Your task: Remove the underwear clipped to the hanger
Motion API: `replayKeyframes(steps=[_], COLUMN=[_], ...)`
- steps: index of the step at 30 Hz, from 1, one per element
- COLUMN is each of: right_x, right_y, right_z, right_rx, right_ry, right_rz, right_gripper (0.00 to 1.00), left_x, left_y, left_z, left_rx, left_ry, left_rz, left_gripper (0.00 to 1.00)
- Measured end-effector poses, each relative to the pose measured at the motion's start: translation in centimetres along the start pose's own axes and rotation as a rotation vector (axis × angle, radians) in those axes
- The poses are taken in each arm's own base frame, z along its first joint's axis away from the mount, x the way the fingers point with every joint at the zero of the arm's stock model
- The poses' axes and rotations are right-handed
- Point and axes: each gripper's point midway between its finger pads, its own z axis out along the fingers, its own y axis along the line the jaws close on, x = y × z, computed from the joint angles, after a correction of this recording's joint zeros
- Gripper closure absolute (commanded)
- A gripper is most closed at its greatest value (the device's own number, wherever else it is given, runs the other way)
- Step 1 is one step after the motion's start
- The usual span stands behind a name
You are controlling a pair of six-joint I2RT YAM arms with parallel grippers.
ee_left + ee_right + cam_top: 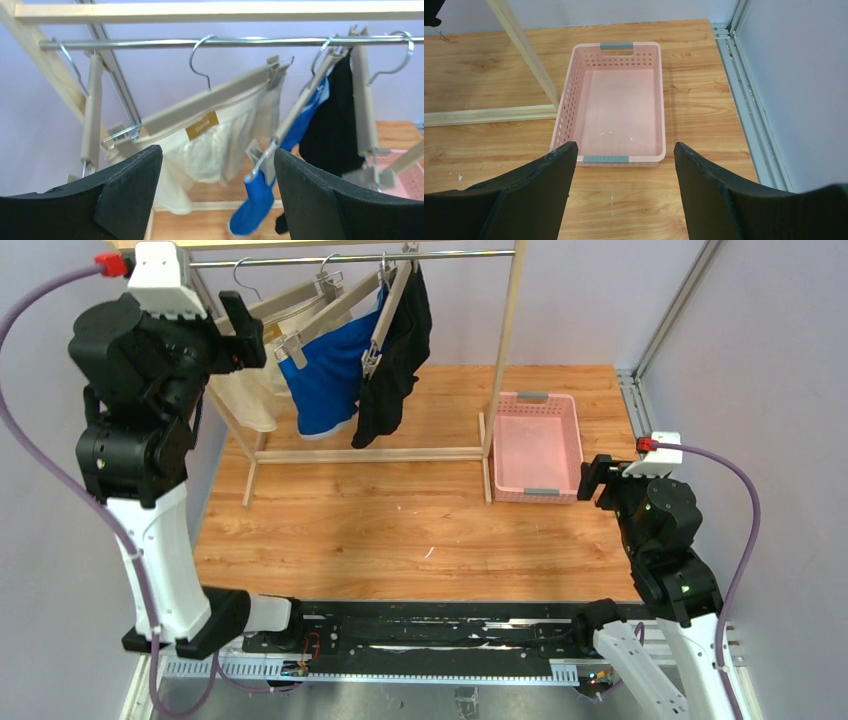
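Note:
Three pieces of underwear hang clipped to wooden hangers on a metal rail (pixel 450 255): cream-white (pixel 245 400), royal blue (pixel 325 380) and black (pixel 400 350). My left gripper (pixel 250 335) is raised beside the rack's left end. It is open and holds nothing. In the left wrist view its jaws (pixel 217 155) frame the cream-white underwear (pixel 210 150), which hangs a little beyond them from a tilted hanger (pixel 210 100). The blue one (pixel 252 205) and the black one (pixel 335 120) hang further right. My right gripper (pixel 590 478) stands open and empty just short of the basket.
A pink perforated basket (pixel 535 450) lies on the wooden table right of the rack; in the right wrist view its floor (pixel 621 110) is bare. The rack's wooden post (pixel 505 360) and foot bar (pixel 370 454) stand between the clothes and the basket. A metal frame (pixel 630 390) borders the table's right edge.

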Motion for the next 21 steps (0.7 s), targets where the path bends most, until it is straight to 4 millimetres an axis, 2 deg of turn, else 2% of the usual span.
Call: replayKeyframes(steps=[3,7,12,15,21], right_x=[0.2,0.1,0.2,0.3,0.4], right_y=[0.3,0.6,1.1,1.5,2.0], right_z=[0.2,0.0,0.0,0.1,0.1], right_rx=[-0.014,-0.033,-0.066,-0.085,-0.115], right_ry=[0.009,0.005,0.005,0.006,0.006], right_rz=[-0.004,-0.005,-0.009,-0.013,-0.018], right_gripper=[0.27,0.27,0.27,0.27,0.27], left_x=[-0.2,1.7,4.1,5.2,5.4], left_y=[0.3,1.7,4.5,5.5,6.2], left_z=[2.1,4.4,5.0,4.9,6.1], left_rx=[-0.021,-0.067,-0.148,-0.175,-0.181], left_ry=[0.021,0.096,0.170,0.195,0.167], left_rz=[0.027,0.062,0.078,0.094,0.132], left_gripper=[0.08,0.03,0.02,0.00,0.02])
